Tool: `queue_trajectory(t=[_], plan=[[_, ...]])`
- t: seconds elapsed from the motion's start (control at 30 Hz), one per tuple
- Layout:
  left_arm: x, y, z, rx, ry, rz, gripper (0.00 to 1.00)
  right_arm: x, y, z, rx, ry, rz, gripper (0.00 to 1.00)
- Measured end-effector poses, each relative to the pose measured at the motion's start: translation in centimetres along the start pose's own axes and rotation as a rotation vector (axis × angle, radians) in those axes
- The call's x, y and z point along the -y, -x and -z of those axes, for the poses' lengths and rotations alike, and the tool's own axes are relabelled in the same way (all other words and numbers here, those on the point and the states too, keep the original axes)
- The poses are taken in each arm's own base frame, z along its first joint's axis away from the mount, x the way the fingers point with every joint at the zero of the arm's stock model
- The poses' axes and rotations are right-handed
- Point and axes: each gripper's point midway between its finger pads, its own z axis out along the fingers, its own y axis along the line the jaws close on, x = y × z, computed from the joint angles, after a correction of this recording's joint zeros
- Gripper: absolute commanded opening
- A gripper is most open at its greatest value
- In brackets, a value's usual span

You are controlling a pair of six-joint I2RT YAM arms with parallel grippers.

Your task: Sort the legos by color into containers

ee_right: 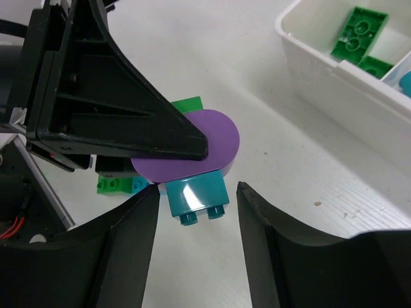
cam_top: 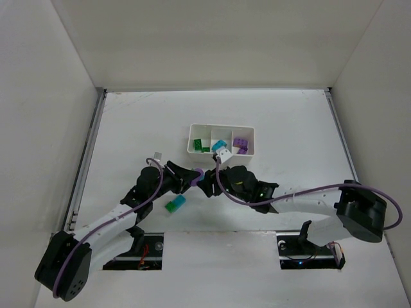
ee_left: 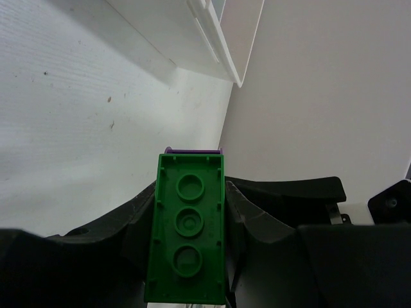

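- Top external view showed a loose green-teal brick (cam_top: 174, 204) near the meeting arms, and the tray (cam_top: 221, 126) beyond them, holding bricks by color.
- Left gripper (cam_top: 194, 174) clenched a green-purple-teal stack (ee_right: 215, 138).
- Right gripper (ee_right: 198, 190), jaws released, straddled its teal brick (ee_right: 192, 194).

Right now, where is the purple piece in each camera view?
Top external: purple piece at centre, just below the left end of the white tray.
Left wrist: a purple sliver behind the green brick's top edge.
Right wrist: mid-frame, above a teal brick.
Shared landmark: the white tray, in every view's upper half.
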Motion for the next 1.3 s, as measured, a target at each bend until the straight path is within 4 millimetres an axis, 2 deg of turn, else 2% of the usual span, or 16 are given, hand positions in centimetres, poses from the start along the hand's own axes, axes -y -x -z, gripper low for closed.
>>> queue_trajectory(t=[0.07, 0.23, 0.47, 0.53, 0.63, 0.73, 0.93, 1.1, 1.3], plan=[[0.0, -0.1, 0.0, -0.003, 0.0, -0.006, 0.15, -0.2, -0.5, -0.1, -0.017, 0.015, -0.002, 0.56], [0.1, -0.1, 0.2, -0.002, -0.006, -0.019, 0.15, -0.4, -1.4, -0.3, -0.052, 0.038, -0.011, 0.34], [1.0, 0.5, 1.0, 0.003, -0.042, -0.061, 0.15, -0.9, -0.4, 0.2, -0.033, 0.064, -0.022, 0.33], [1.6, 1.5, 1.4, 0.035, -0.054, -0.097, 0.15, -1.0, 0.1, 0.6, -0.024, 0.068, -0.027, 0.33], [1.3, 4.8, 1.8, 0.16, -0.025, -0.127, 0.15, 0.5, 1.3, 1.5, 0.0, 0.029, -0.039, 0.33], [1.5, 5.8, 1.9, 0.194, -0.005, -0.163, 0.15, 2.5, 3.0, 1.9, 0.041, -0.022, -0.058, 0.33], [2.0, 5.5, 1.7, 0.183, -0.001, -0.214, 0.15, 6.5, 5.0, 1.3, 0.065, -0.14, -0.069, 0.34], [1.9, 4.6, 1.5, 0.16, -0.001, -0.232, 0.16, 10.0, 7.3, -1.1, 0.082, -0.28, -0.042, 0.35], [2.2, 4.0, 1.5, 0.149, -0.011, -0.245, 0.17, 12.7, 7.9, -3.8, 0.056, -0.392, 0.004, 0.39]])
